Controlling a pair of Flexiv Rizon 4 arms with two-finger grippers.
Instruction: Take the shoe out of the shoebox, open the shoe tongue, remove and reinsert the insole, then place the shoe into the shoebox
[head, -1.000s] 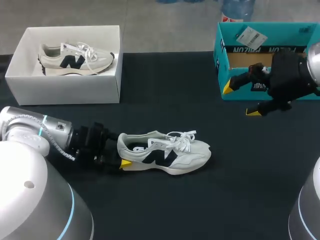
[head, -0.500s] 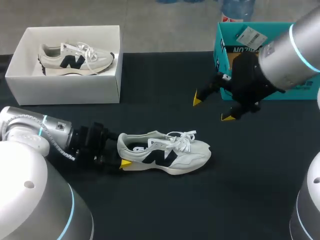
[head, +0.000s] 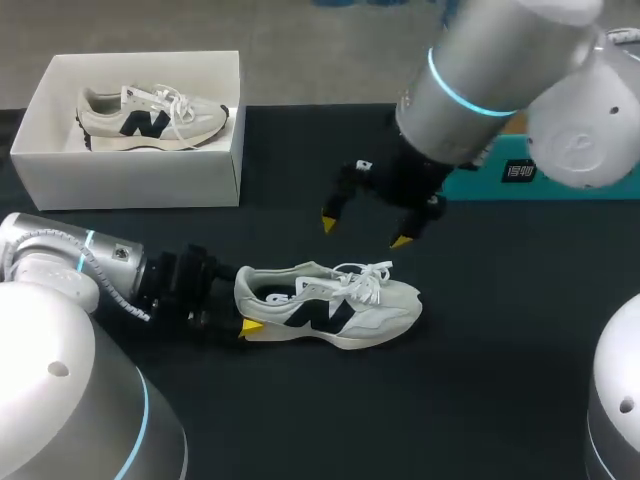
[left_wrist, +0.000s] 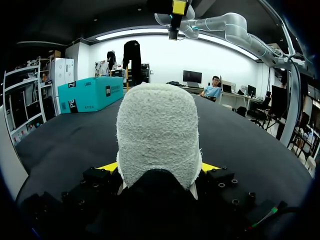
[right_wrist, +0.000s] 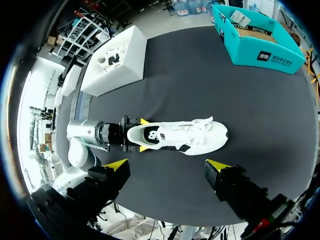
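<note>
The sneaker (head: 330, 305) lies on the bench (head: 500, 350), well apart from the teal shoebox (right_wrist: 250, 50), so I judge the taking-out done. My left claw (head: 246, 310) is clamped on the sneaker's heel, and my right claw (head: 364, 231) hangs above its laces, fingers apart. Tongue, insole and reboxing all appear left to do.
</note>
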